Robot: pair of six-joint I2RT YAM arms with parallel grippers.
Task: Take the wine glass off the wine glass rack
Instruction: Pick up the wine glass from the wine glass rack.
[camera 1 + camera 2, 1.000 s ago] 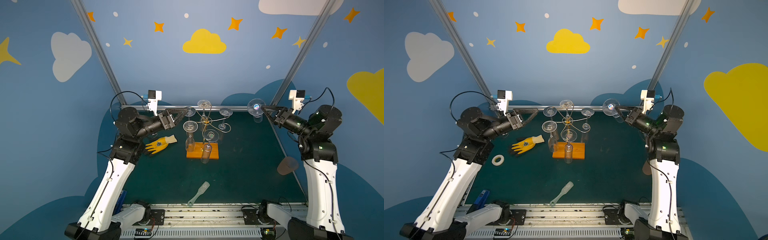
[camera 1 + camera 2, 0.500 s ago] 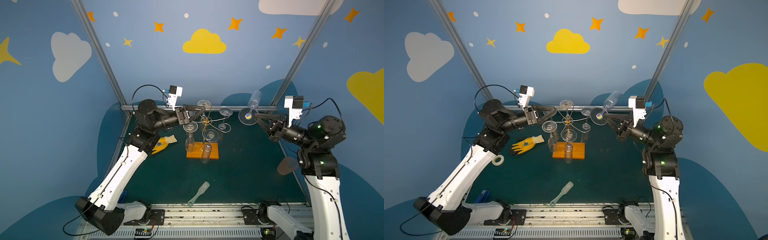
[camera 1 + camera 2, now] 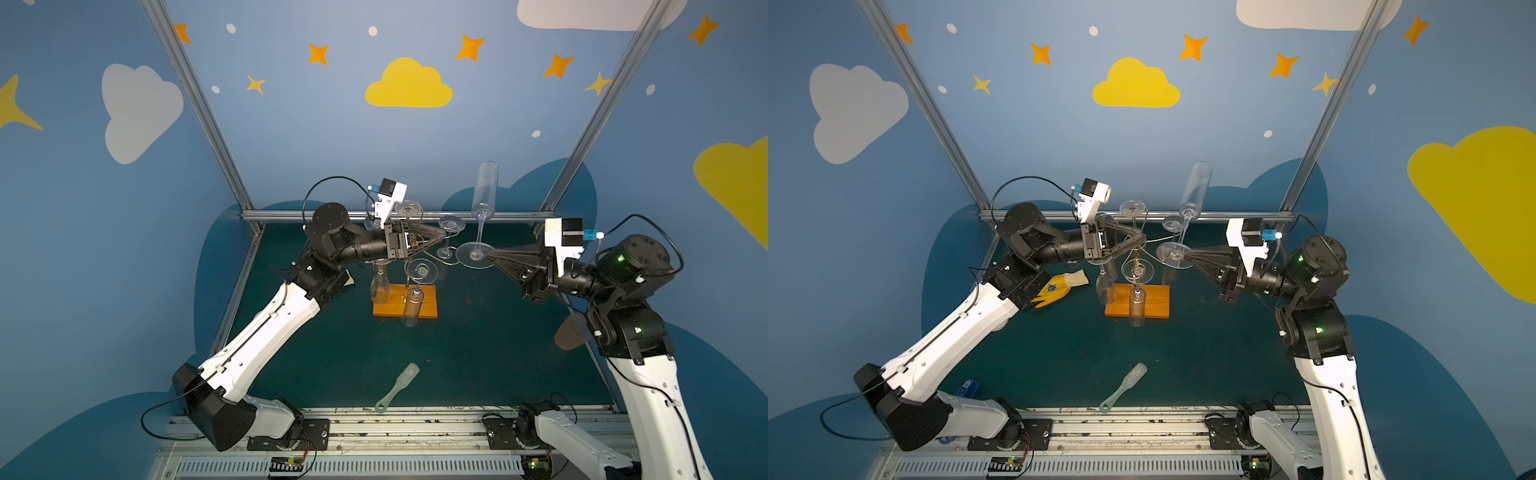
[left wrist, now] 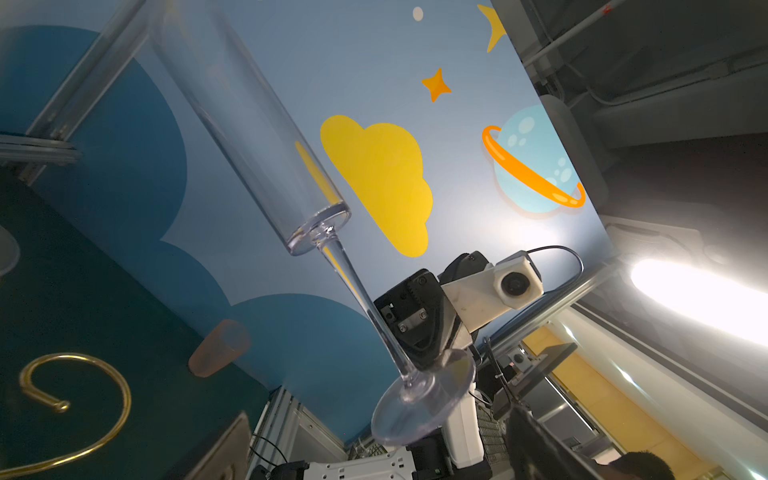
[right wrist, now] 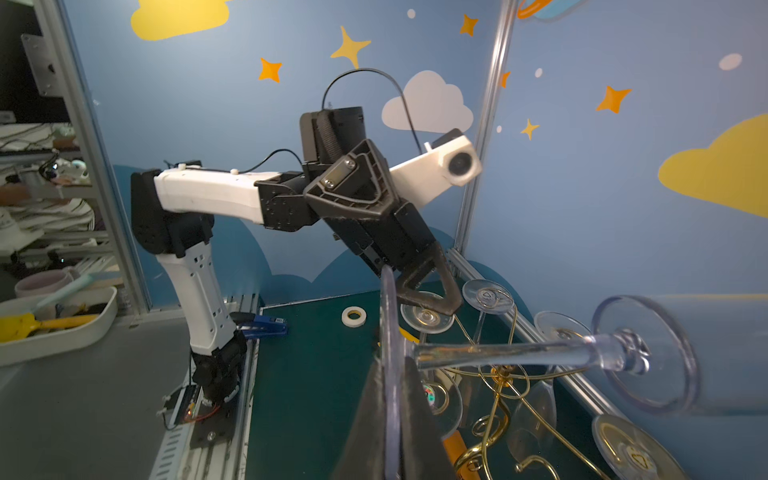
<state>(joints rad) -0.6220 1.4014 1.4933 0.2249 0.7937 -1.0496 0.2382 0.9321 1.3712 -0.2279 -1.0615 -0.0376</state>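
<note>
The wine glass [image 3: 485,189], a tall clear flute, stands bowl-up in the air just right of the wine glass rack [image 3: 405,306], off its arms. My right gripper [image 3: 492,254] is shut on the rim of its round foot [image 5: 388,316], and the stem [image 5: 498,353] sticks out sideways in the right wrist view. The rack's gold wire arms [image 5: 500,376] rise from an orange base [image 3: 1138,301] and carry several other glasses. My left gripper [image 3: 445,236] hangs open over the top of the rack, its tips close to the held glass's foot [image 4: 422,409], touching nothing.
A yellow glove [image 3: 1054,286] lies left of the rack under the left arm. A clear plastic brush [image 3: 397,386] lies near the front edge. A tape roll [image 5: 353,316] and a blue tool [image 3: 967,386] sit at the left. A brown cup [image 3: 571,332] lies by the right arm.
The left arm has swung in from the left side to over the rack. The right gripper has turned the glass bowl-up and carried it leftward, towards the rack.
</note>
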